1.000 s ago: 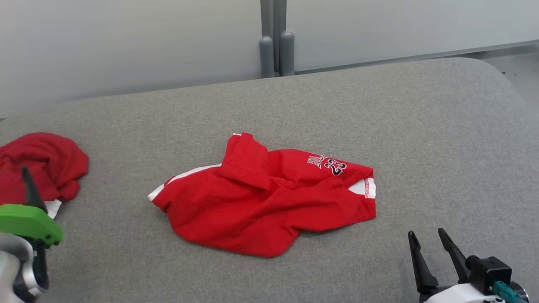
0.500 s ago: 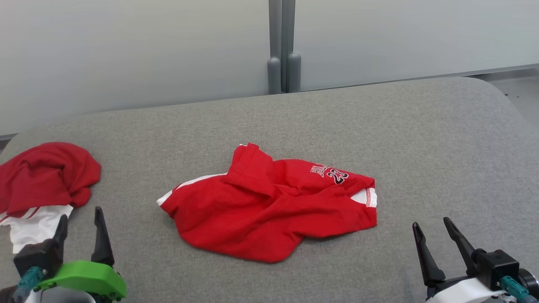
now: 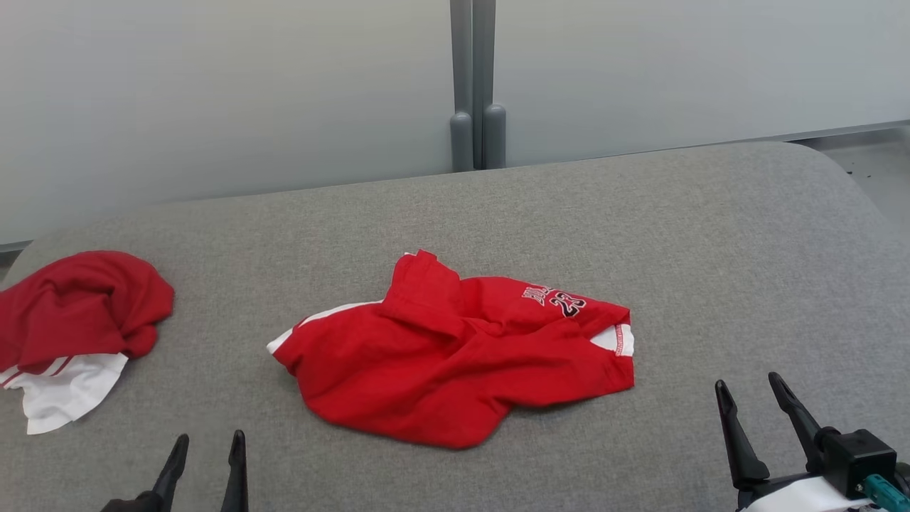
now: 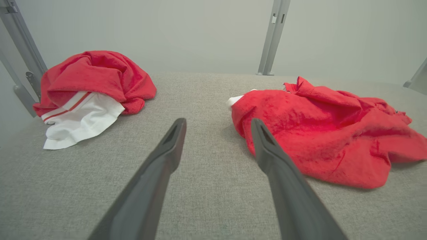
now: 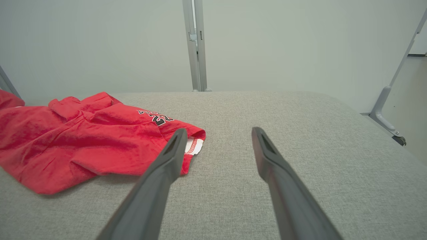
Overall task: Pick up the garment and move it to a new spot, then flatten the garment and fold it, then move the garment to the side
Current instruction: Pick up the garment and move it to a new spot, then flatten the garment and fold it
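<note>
A crumpled red garment (image 3: 455, 355) with white trim and the number 23 lies in the middle of the grey padded table (image 3: 711, 235). The same garment (image 4: 327, 133) fills the right side of the left wrist view, and in the right wrist view the garment (image 5: 83, 140) lies at the left. My left gripper (image 3: 207, 444) is open at the bottom left, short of the garment's left end, holding nothing. My right gripper (image 3: 750, 387) is open at the bottom right, just past the garment's right corner, also holding nothing.
A second red and white garment (image 3: 71, 320) lies bunched at the table's left edge, and this bundle (image 4: 90, 86) sits left of my fingers in the left wrist view. Grey posts (image 3: 473, 135) stand behind the table against a pale wall.
The head camera has tilted, shifting the scene down. My left gripper has swung from the far left edge to the bottom, its green mount dropping out of sight. The garment has not moved.
</note>
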You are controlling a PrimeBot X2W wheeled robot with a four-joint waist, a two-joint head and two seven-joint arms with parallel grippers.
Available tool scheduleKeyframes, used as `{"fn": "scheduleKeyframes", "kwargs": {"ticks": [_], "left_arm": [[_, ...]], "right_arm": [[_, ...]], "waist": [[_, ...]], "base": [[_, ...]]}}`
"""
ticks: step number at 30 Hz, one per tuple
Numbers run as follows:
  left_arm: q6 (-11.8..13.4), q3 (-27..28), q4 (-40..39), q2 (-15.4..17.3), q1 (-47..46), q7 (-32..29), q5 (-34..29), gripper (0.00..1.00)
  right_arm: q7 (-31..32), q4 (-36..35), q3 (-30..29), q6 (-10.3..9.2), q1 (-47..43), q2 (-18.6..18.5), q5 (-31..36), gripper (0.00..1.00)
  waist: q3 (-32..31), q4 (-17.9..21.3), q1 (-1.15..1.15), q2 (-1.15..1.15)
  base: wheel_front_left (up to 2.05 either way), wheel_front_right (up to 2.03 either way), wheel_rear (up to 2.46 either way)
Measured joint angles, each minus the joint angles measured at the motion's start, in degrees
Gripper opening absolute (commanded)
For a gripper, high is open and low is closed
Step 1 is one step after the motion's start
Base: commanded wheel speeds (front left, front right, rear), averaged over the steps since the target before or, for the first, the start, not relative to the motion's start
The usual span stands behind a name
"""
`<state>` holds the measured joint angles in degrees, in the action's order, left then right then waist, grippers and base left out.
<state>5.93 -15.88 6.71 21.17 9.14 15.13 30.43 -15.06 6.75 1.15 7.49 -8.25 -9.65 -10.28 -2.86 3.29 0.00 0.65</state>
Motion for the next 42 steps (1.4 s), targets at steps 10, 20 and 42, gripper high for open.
{"fn": "scheduleKeyframes", "kwargs": {"ticks": [10,20,42], "left_arm": [[-4.52,7.01,1.15,-6.66,3.11,0.00,-6.68,1.00],[-8.39,10.04,2.56,-10.23,3.04,0.00,-11.03,1.00],[-11.95,12.52,14.85,-15.71,-9.70,-3.22,-7.04,1.00]], "right_arm": [[-0.01,-0.35,-0.23,0.00,-0.82,0.68,0.43,1.00],[0.00,-0.19,0.41,0.00,-0.77,0.89,0.60,1.00],[-0.01,0.40,2.50,0.00,1.26,0.29,0.68,1.00]], "waist": [[0.45,-1.36,0.00,0.00],[1.14,-2.16,0.00,0.00],[2.65,1.01,0.00,0.00]], "base": [[0.00,0.00,0.00],[0.00,0.00,0.00],[0.00,0.00,0.00]]}}
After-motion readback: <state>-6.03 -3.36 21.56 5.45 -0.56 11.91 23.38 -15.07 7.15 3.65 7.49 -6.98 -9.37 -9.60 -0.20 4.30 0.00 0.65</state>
